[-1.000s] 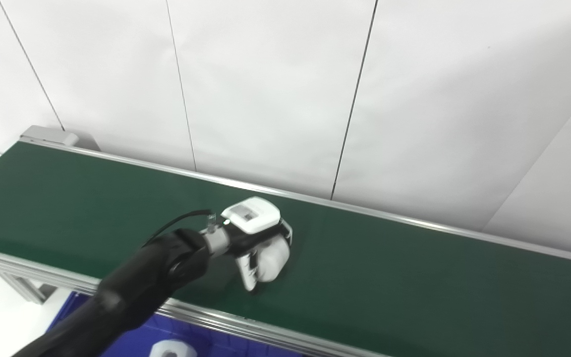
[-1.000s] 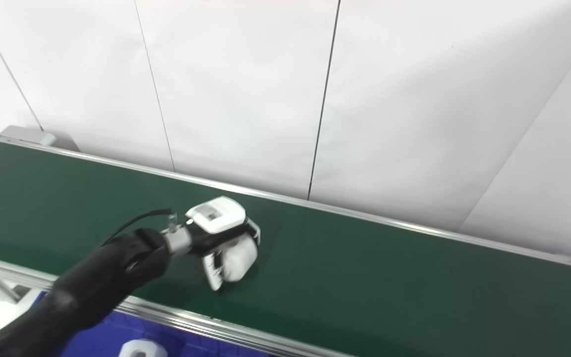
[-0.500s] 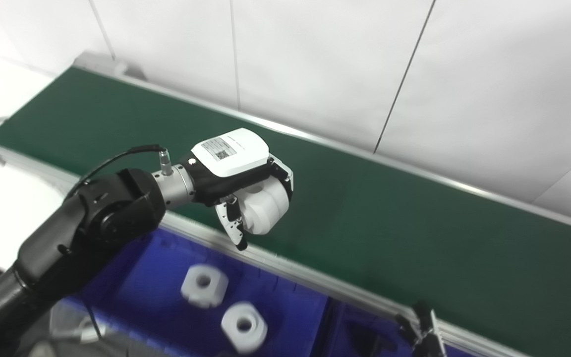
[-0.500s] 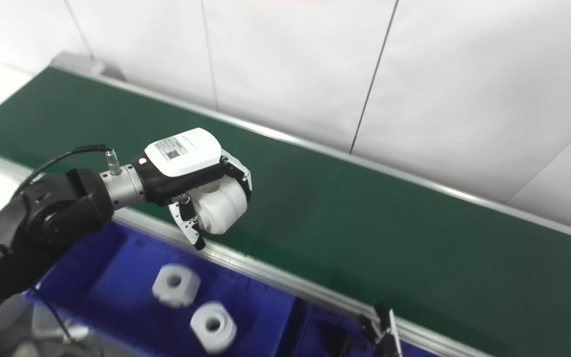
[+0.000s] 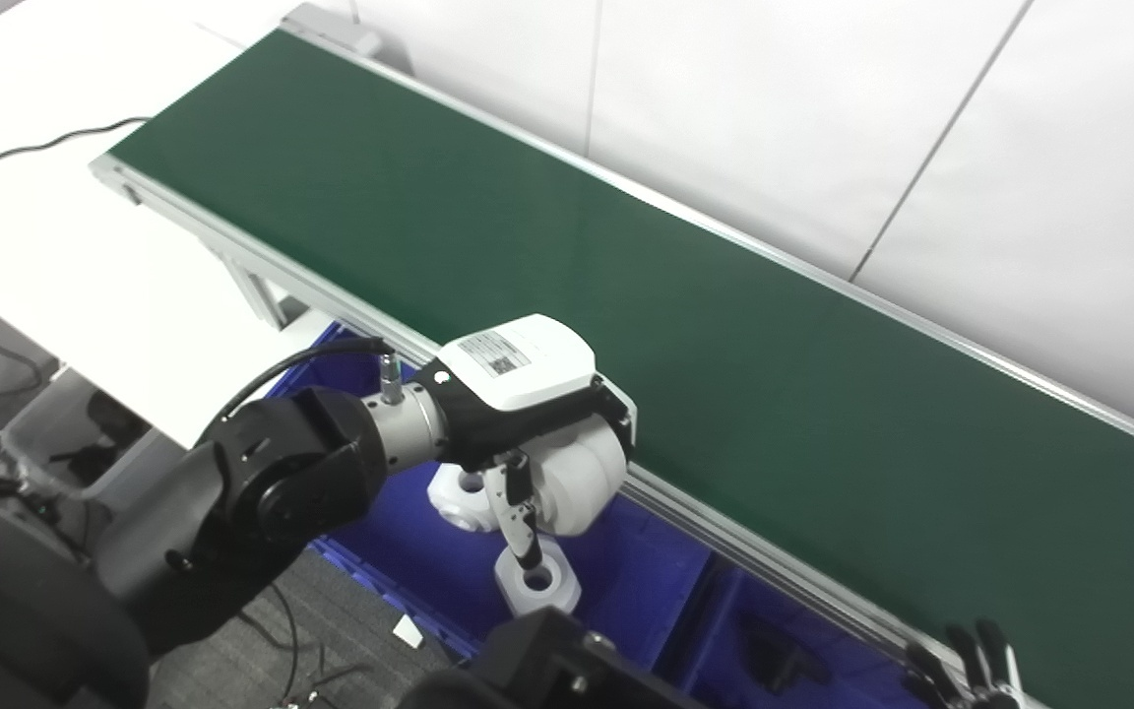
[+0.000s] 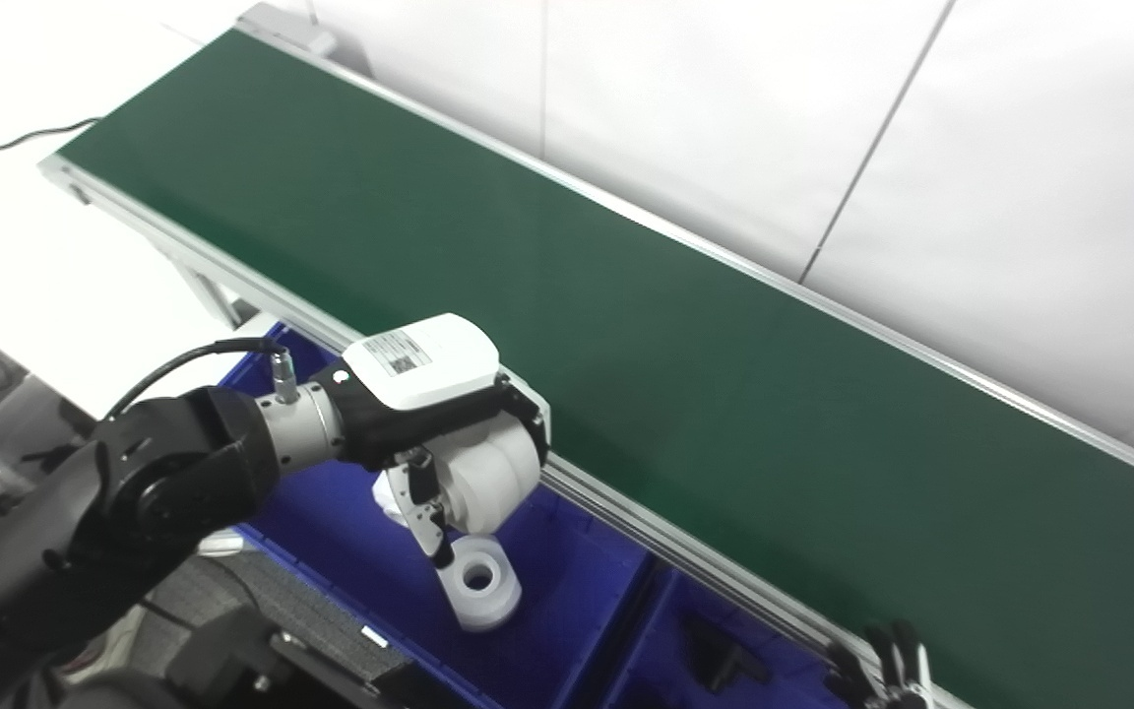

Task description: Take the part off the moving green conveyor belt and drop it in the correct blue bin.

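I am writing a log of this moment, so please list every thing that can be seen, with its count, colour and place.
Conveyor belt: one, green, running from upper left to lower right along the wall.
Held part: one, white, round, in the left hand above the left bin.
Parts in the bin: two, white with a centre hole, in the left bin; one partly hidden behind the hand.
Bins: two, blue, below the belt's near rail; the right one holds small dark pieces.
Cable: one, black, on the white surface at left.
Left hand: white and black, shut on the held part.
Right hand: dark, only fingertips show at the bottom edge.
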